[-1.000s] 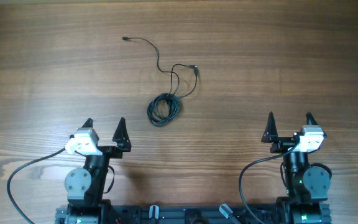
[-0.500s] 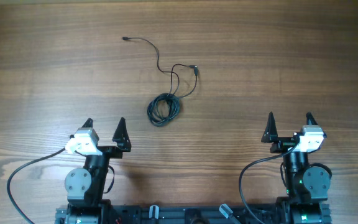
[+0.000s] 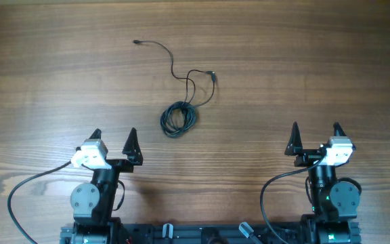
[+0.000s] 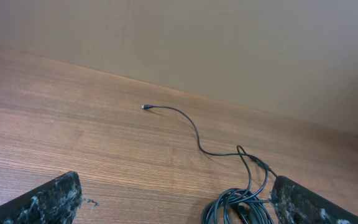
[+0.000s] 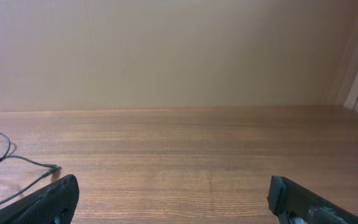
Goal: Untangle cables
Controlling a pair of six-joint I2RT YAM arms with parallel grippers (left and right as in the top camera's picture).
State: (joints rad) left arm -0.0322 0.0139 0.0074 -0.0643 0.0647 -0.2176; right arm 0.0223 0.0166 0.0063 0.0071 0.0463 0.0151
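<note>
Cables lie on the wooden surface a little left of centre. They form a tight black coil with two thin tails running away from the arms. One tail ends in a plug far up to the left, and the other loops round to a second plug. The left arm sits folded at the near edge. The left jaws point across the surface, spread wide with nothing between them, and the coil lies ahead to their right, well apart. The left wrist view shows the coil near the right finger. The right arm mirrors this pose. The right jaws are released and empty, far from the coil, and the right wrist view catches only a tail at its left edge.
</note>
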